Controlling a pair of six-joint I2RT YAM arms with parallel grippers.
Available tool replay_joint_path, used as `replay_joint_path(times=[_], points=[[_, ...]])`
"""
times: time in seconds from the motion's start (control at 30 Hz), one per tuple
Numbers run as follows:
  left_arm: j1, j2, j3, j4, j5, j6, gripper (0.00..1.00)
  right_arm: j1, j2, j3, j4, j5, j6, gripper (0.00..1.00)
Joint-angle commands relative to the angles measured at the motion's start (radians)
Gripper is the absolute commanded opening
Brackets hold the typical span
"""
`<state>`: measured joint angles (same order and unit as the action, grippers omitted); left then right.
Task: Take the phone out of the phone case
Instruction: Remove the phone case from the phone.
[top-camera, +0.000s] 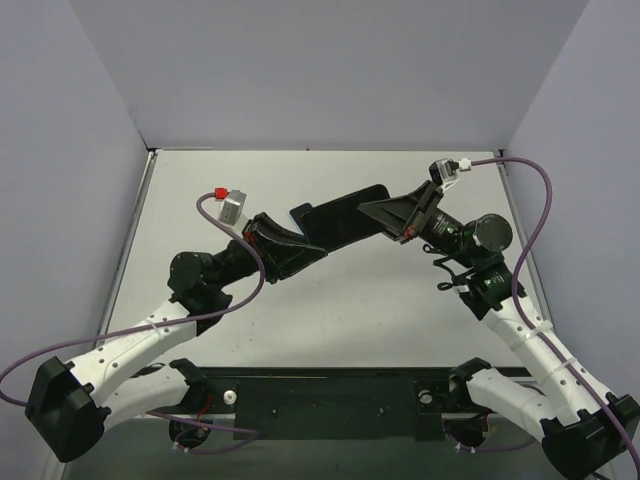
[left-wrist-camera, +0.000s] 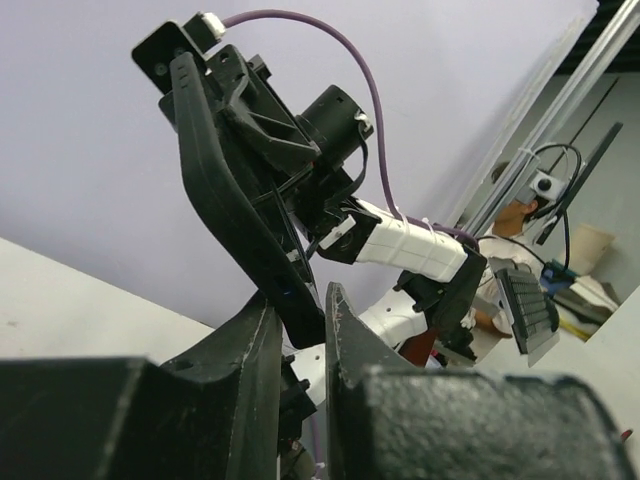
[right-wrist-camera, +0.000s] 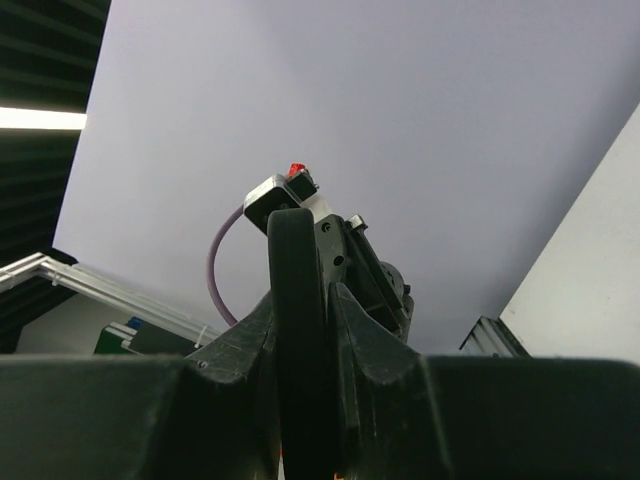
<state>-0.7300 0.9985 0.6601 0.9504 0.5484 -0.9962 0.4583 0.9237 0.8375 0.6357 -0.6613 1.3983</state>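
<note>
As left gripper (left-wrist-camera: 300, 315) and right gripper (right-wrist-camera: 300, 300) each pinch one end of the case (left-wrist-camera: 222, 190) held aloft between them, phone (top-camera: 345, 215) looks partly out; separation remains.

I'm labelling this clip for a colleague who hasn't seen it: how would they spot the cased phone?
In the overhead view, find the middle of the pale table. The cased phone is the flat black slab there, bridging the left tool and the right tool, which clamp its ends. Unlike the jointed hardware around it, it is one plain rectangle.
</note>
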Motion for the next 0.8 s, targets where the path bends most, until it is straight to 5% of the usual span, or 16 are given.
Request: replay_joint_path(times=[0.0, 0.47, 0.77], points=[[-0.019, 0.014, 0.084, 0.172, 0.281, 0.130, 0.01, 0.006, 0.033, 0.003, 0.062, -0.003, 0.189, 0.00], [-0.019, 0.045, 0.141, 0.177, 0.389, 0.146, 0.00, 0.023, 0.110, -0.032, 0.220, -0.017, 0.317, 0.00], [-0.017, -0.041, 0.102, -0.134, 0.119, 0.411, 0.00, 0.033, 0.136, -0.066, 0.346, -0.011, 0.415, 0.00]])
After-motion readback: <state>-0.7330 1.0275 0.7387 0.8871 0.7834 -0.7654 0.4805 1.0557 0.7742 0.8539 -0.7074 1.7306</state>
